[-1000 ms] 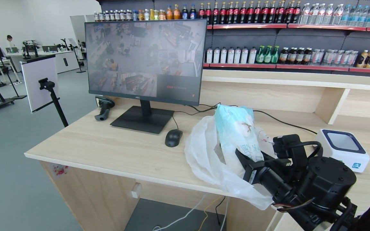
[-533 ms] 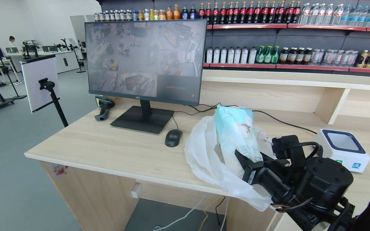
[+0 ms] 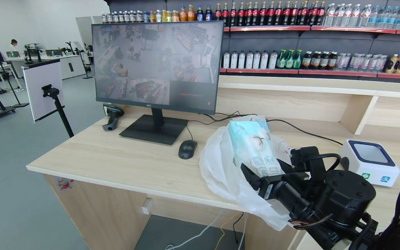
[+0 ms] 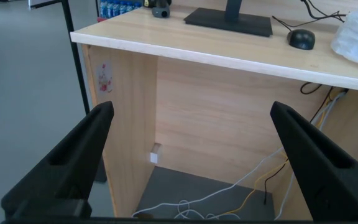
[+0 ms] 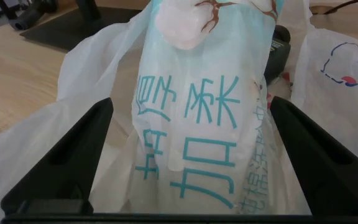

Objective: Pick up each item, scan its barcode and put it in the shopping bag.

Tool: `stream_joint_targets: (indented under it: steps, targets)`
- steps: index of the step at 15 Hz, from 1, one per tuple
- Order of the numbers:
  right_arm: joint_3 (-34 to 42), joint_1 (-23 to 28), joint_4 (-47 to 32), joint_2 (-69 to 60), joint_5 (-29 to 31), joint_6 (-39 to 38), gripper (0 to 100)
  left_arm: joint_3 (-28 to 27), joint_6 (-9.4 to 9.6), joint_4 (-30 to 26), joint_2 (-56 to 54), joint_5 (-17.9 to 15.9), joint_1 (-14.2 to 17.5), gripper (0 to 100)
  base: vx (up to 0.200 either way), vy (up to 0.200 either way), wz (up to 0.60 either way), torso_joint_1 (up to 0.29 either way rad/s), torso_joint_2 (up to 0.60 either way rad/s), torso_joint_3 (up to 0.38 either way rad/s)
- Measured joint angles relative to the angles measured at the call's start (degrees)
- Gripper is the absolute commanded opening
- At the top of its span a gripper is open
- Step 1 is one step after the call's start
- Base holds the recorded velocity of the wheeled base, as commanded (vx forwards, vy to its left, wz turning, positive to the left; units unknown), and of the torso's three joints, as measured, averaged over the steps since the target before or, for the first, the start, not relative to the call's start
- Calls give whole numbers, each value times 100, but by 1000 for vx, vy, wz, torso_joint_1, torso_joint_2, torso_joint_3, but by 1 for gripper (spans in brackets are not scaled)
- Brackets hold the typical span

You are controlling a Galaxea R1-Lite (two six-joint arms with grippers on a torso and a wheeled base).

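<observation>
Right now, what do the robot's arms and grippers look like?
The right arm is black with a round, drum-shaped joint and a looping black cable. The left gripper and right gripper each have two chunky black wedge-shaped fingers.

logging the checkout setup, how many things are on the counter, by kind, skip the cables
scanners: 2 (handheld scanner, white box scanner)
monitor: 1
mouse: 1
shopping bag: 1
tissue pack, standing in the bag: 1
total: 6
</observation>
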State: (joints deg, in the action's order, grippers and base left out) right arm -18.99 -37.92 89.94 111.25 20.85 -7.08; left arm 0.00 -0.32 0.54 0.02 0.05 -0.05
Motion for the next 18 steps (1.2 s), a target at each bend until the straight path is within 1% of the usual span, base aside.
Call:
stream_joint_targets:
  steps: [7,13,15,18]
  targets:
    - [-167,-24,-2,-117,-2,11,100,0,7,-2,0,2,2,100,0,0,0,0,0,0]
    - [87,-5,-4,-472,6,41,100,0,7,0,0,2,0,100,0,0,0,0,0,0]
    - [207,91,0,-712,4,41,100,0,10,1,0,2,0,100,0,0,0,0,0,0]
    - [560,383,0,-1173,-24,126,100,0,7,4,0,2,-2,100,0,0,0,0,0,0]
